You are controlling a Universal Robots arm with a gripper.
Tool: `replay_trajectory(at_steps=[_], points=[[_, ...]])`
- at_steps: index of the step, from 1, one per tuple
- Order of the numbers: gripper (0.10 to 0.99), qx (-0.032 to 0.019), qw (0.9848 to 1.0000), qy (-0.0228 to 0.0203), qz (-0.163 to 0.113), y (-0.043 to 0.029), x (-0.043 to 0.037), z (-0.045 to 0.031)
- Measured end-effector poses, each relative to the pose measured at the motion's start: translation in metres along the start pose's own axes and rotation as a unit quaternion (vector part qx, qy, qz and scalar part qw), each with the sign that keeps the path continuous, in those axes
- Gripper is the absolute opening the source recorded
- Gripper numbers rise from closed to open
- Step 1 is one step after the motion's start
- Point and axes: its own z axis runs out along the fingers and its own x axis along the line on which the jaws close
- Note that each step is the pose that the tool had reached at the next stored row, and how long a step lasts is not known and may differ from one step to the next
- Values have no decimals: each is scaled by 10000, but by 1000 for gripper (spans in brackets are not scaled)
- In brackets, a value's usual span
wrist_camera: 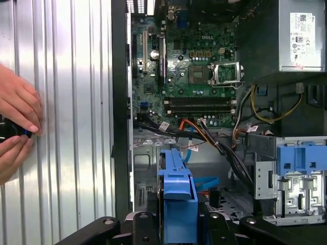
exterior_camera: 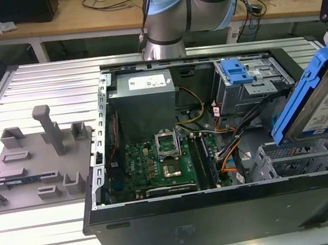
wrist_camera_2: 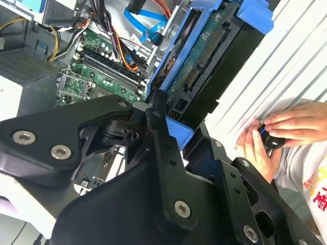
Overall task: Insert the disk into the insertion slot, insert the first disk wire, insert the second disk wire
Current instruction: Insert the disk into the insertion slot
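On the exterior view's left we see one grey moulded fixture plate lying on the slatted metal table, near its left edge. Beside it sits one open computer case. Inside are one grey power supply against the far wall and one green motherboard toward the front wall. Further right, one grey drive unit with a blue latch fills the case's far right corner. The first disk wire, one orange-red bundle, curves across the case floor between the motherboard and the insertion slot. The slot is one perforated grey cage in the case's front right corner. In the first wrist view the second disk wire, one flat blue cable, lies looped on the case floor; we cannot tell where its plug sits. The disk, one drive in a blue caddy, hangs tilted above the slot, not touching it. The gripper is closed on the caddy's two sides. Two hands of a person rest on the table, cupping a small dark object.
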Motion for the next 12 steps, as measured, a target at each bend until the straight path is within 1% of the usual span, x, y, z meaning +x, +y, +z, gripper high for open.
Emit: replay_trajectory(at_steps=[5, 12], points=[[365, 0, 10000, 2, -1, 3, -56, 31], [365, -1, 10000, 2, -19, 4, -110, 74]])
